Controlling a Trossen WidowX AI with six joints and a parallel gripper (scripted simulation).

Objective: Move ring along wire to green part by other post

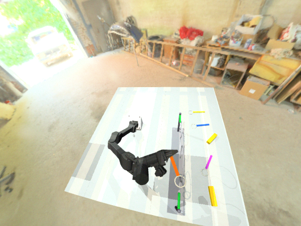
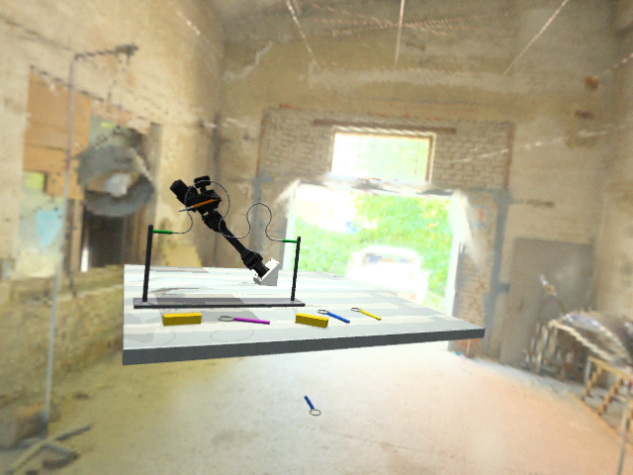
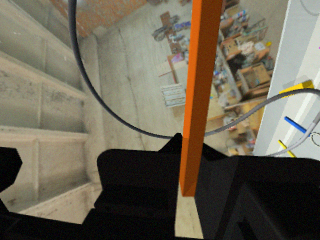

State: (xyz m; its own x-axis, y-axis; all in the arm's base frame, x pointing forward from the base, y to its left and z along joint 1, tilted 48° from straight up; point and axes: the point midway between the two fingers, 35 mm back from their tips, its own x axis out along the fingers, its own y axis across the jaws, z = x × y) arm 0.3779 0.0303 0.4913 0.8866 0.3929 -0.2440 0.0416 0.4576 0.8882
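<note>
My gripper (image 1: 173, 154) (image 2: 198, 203) (image 3: 181, 137) is shut on the upper end of the orange handle (image 1: 174, 166) (image 2: 203, 203) (image 3: 201, 85). The handle slants down to the pale ring (image 1: 175, 181), which is held up in the air. The ring sits on the wire's curved grey part (image 2: 190, 221) (image 3: 97, 105), a short way past the green part (image 1: 178, 199) (image 2: 163, 232) at the near post (image 2: 147, 263). I cannot tell whether the ring touches the wire. The other green part (image 1: 180, 118) (image 2: 290, 239) is at the far post (image 2: 295, 268).
The posts stand on a grey base plate (image 1: 172, 194). Beside it lie two yellow blocks (image 1: 211, 138) (image 1: 212, 195) and spare rings with magenta (image 1: 208, 161), blue (image 1: 202, 125) and yellow (image 1: 198, 111) handles. Another blue-handled ring (image 2: 310, 404) lies on the floor.
</note>
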